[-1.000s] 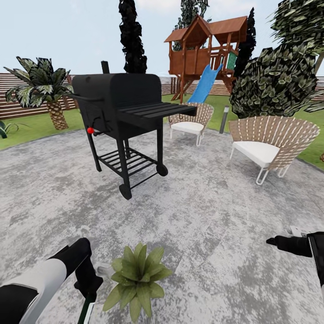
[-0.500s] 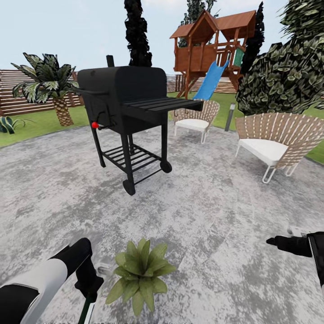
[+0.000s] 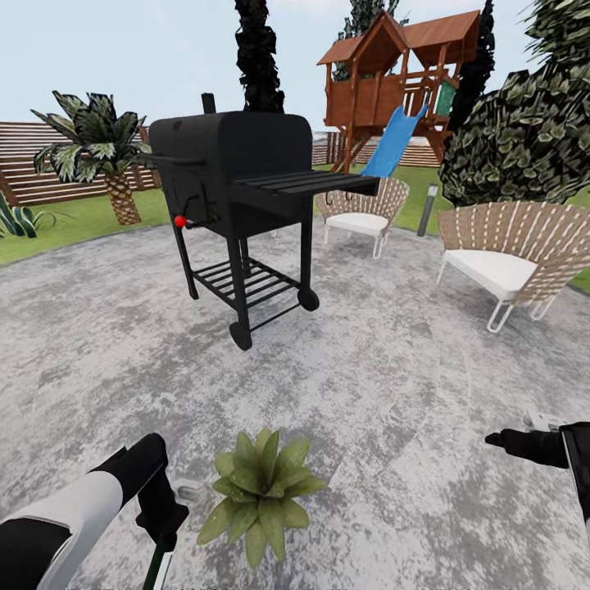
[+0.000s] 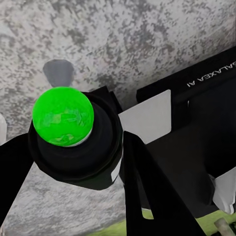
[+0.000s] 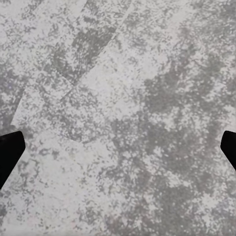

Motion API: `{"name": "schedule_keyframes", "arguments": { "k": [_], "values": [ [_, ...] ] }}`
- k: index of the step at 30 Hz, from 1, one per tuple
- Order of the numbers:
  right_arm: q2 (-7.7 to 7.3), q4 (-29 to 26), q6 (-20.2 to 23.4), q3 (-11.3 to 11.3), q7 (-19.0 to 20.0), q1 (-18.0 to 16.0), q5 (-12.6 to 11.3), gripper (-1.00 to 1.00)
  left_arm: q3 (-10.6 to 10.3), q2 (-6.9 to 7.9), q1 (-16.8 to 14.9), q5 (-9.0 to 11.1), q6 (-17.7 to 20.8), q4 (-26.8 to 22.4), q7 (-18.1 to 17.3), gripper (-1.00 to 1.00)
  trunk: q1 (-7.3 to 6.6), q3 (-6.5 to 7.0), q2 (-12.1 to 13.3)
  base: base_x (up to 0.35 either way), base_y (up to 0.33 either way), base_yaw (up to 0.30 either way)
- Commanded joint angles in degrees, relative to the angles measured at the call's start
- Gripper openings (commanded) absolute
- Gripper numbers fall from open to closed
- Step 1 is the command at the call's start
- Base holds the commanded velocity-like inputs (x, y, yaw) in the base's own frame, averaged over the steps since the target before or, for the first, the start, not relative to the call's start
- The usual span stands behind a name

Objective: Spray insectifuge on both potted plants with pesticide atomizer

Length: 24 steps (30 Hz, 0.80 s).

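Two arms low in the head view. Left arm (image 3: 74, 516) reaching in from the lower left, white forearm and black wrist angled down toward the paving. Left gripper (image 3: 161, 524) closed around the pesticide atomizer (image 3: 158, 564), of which a strip of dark green and white shows below the fingers. Seen through the left wrist camera as a bright green knob (image 4: 63, 115) seated in a black collar, with a black finger (image 4: 142, 187) tight on one side and another on the opposite side. Hard to tell from here which way the nozzle faces.

Right arm (image 3: 541, 447) coming in from the right edge, held roughly level, pointing across toward the left. Right gripper (image 5: 118, 147) spread wide, holding nothing, fingertips (image 5: 10, 152) at the far edges of its own camera with mottled grey patio (image 5: 123, 98) beneath.

Just beside the left gripper, one potted plant (image 3: 258, 492), a low rosette of pointed green leaves on the patio (image 3: 393, 369); pot hidden under the foliage.

Farther off, well apart from both arms: black wheeled grill (image 3: 238, 172) with a red knob, two slatted chairs with white cushions (image 3: 360, 209) (image 3: 508, 254), a short grey lamp post (image 3: 428, 211) between them, a palm (image 3: 102, 147) before the brown fence (image 3: 33, 172), a wooden playhouse with a blue slide (image 3: 392, 143), and a dense bush (image 3: 524, 139).
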Motion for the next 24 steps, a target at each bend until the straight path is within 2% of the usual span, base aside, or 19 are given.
{"name": "schedule_keyframes", "arguments": {
  "k": [1, 9, 14, 24],
  "values": [
    [0.02, -0.1, 0.1, -0.1, 0.6, -0.1, 0.6, 1.00, 0.1, 0.02, 0.0, -0.6, 0.3, -0.1, -0.6, -1.00, 0.00, -0.12, 0.0, 0.000, 0.000, 0.000],
    [0.05, -0.1, 0.1, 0.0, 0.5, -0.1, 0.6, 1.00, 0.1, 0.00, 0.0, -0.6, 0.3, -0.1, -0.6, -1.00, 0.00, -0.77, 0.0, 0.000, 0.000, 0.000],
    [0.04, -0.1, 0.1, 0.0, 0.5, 0.0, 0.6, 1.00, 0.1, -0.06, 0.0, -0.6, 0.3, 1.4, -0.6, -1.00, 1.10, -1.75, -2.0, 0.000, 0.000, 0.000],
    [0.05, -0.1, 0.1, 0.0, 0.5, -0.1, 0.6, 1.00, 0.2, -0.05, 0.0, -0.7, 0.2, 1.7, -0.5, -1.00, 1.10, -1.75, -2.0, 0.000, 0.000, 0.000]
  ]
}}
